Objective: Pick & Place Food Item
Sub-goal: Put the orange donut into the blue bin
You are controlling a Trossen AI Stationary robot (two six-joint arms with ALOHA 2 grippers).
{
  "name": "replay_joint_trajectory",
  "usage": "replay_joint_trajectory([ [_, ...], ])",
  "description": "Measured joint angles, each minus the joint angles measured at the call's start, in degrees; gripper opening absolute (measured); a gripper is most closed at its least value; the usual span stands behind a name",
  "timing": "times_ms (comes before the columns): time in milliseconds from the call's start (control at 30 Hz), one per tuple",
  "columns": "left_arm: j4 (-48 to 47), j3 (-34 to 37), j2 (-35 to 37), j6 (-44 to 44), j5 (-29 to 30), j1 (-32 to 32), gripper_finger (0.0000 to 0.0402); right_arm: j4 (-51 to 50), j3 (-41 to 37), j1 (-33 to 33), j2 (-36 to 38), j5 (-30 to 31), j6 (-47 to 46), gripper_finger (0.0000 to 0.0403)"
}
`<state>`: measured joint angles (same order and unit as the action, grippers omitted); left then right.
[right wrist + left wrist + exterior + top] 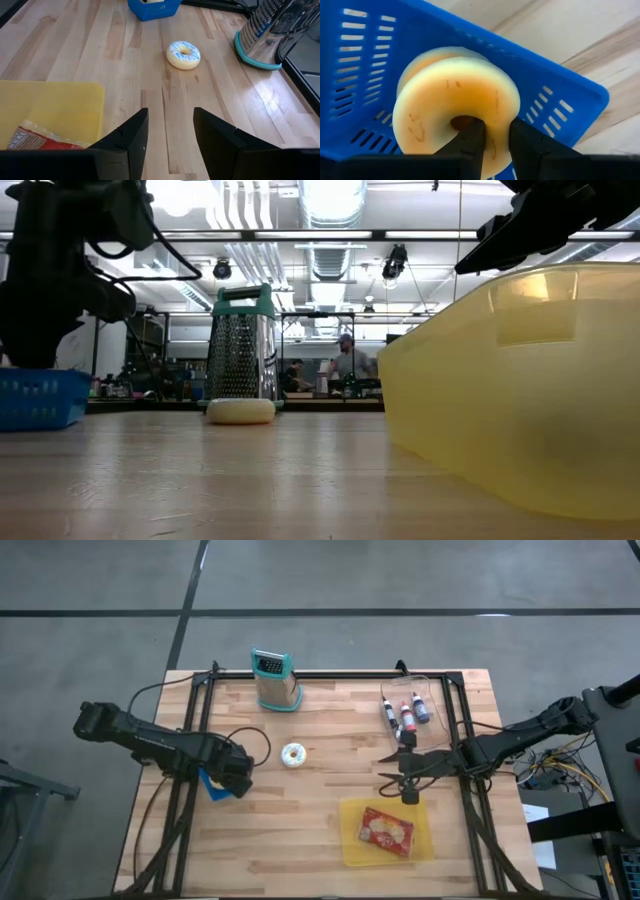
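Over the blue basket (560, 95) at table left, left end effector (492, 142) pinches a plain donut (455, 100); right end effector (170, 137) hovers spread near the yellow tray (55, 107).

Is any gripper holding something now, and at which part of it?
The left gripper holds a plain donut by its ring, one jaw in the hole, over the blue basket. The right gripper is open, holding nothing.

A: Where does the left gripper (492, 145) sit?
B: Over the basket (214, 783), closed on a donut (455, 100) inside it.

A: What lies beyond it?
B: A second donut (293, 754) beside it on the table (330, 830); the grater (275, 680) behind; the tray (388, 830) below the right gripper (405, 771).
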<state>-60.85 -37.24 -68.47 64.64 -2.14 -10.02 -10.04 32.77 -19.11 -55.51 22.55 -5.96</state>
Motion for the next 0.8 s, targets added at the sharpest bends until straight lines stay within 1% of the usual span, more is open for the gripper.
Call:
replay_joint_trajectory([
  [500, 0.2, 0.0, 0.0, -0.1, -0.2, 0.0, 0.0082, 0.0, 0.0, 0.0, 0.0, 0.0, 0.0, 0.0150],
  [633, 0.4, 0.0, 0.0, -0.1, -0.2, 0.0, 0.0102, 0.0, 0.0, 0.0, 0.0, 0.0, 0.0, 0.0150],
  [800, 0.5, 0.0, 0.0, 0.0, -0.2, 0.0, 0.0144, 0.0, 0.0, 0.0, 0.0, 0.0, 0.0, 0.0150],
])
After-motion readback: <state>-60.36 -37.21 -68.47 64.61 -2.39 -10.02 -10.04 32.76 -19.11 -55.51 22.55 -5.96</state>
